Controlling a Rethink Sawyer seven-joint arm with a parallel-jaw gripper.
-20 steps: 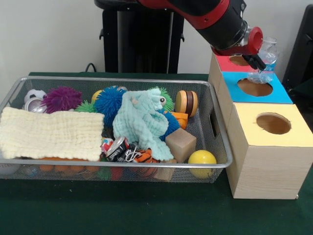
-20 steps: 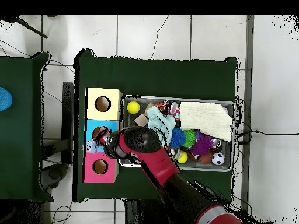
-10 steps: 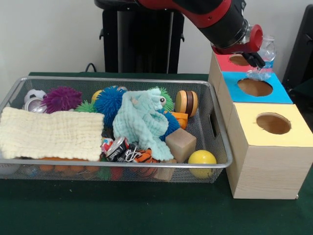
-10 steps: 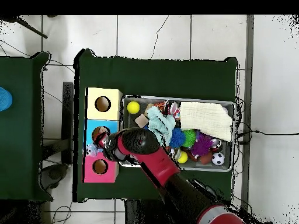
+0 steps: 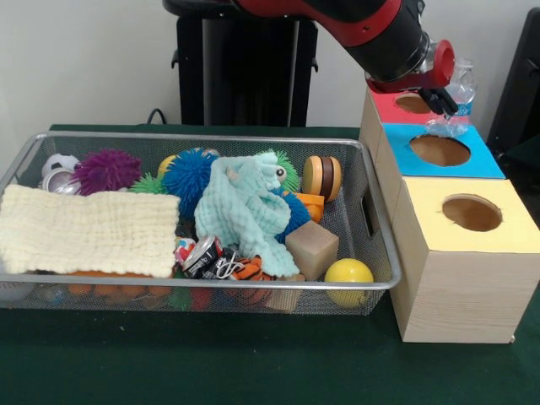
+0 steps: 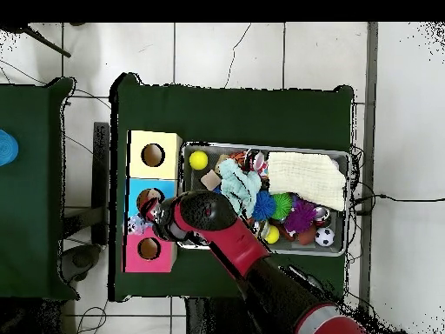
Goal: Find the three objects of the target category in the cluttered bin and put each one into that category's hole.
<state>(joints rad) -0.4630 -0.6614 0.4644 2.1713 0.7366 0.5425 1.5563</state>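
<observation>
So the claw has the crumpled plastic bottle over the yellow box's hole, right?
Not the yellow box. In the front view the claw holds the crumpled plastic bottle above the boundary between the red box and the blue box; the yellow box sits nearest the camera, away from it.

Partly hidden and unclear items around the bin and sorting boxes

The gripper (image 5: 440, 99) was visible just below the arm's wrist (image 5: 396, 51) in the front view, with its fingers closed on what it held. A clear plastic bottle (image 5: 456, 97) showed only partly past it. The cream cloth (image 5: 84, 229) covered orange items beneath. The arm's upper part ran off the top edge. Overhead, the arm concealed the blue box's hole (image 6: 149, 199).
</observation>
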